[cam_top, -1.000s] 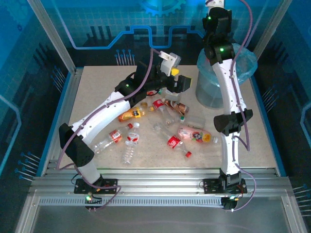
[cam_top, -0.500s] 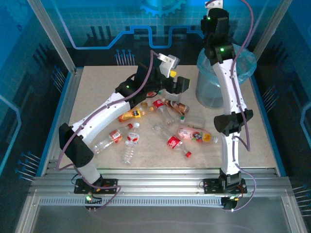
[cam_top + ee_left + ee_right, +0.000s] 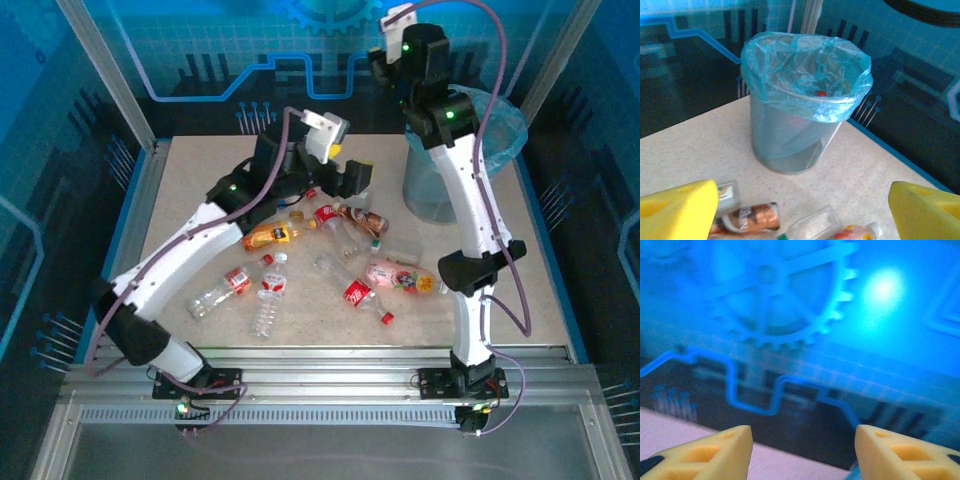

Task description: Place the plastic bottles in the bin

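Left gripper (image 3: 802, 210): blocky yellow fingers spread wide, empty. Right gripper (image 3: 802, 445): fingers apart, empty, facing the blue wall (image 3: 790, 315). Roughly a dozen mostly clear plastic bottles (image 3: 360, 294) lie scattered on the speckled table (image 3: 530, 290). One round grey mesh bin (image 3: 785, 145) with a blue bag liner stands at the far right.

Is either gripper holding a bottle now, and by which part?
Nothing is held: the left gripper and the right gripper both stand open and empty.
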Motion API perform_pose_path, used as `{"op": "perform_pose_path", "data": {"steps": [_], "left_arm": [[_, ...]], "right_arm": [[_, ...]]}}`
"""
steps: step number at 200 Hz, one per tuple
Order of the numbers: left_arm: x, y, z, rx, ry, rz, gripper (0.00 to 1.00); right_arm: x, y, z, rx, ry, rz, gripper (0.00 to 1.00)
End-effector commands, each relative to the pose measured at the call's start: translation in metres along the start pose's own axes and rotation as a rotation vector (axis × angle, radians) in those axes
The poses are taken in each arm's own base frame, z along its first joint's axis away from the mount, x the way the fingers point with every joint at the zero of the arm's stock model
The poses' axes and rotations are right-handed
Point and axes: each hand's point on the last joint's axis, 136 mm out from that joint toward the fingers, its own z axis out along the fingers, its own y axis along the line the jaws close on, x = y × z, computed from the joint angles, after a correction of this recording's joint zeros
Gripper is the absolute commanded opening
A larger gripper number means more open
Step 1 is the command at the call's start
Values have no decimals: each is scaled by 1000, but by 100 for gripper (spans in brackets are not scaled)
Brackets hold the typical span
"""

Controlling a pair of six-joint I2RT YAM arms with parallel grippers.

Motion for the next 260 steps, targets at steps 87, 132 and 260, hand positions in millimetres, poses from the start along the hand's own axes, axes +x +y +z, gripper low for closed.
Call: {"op": "perform_pose_path", "data": {"steps": [87,132,260], "left_arm": [[140,43,-135,-282,283,-181,88],[205,52,-180,-389,400,-396,87],[301,69,-170,-491,498,-629,86]], "right_arm": [[165,201,-91,-642,632,282,59],[256,269,-109,-665,864,385,57],[362,335,-85,-616,1082,482,56]]}}
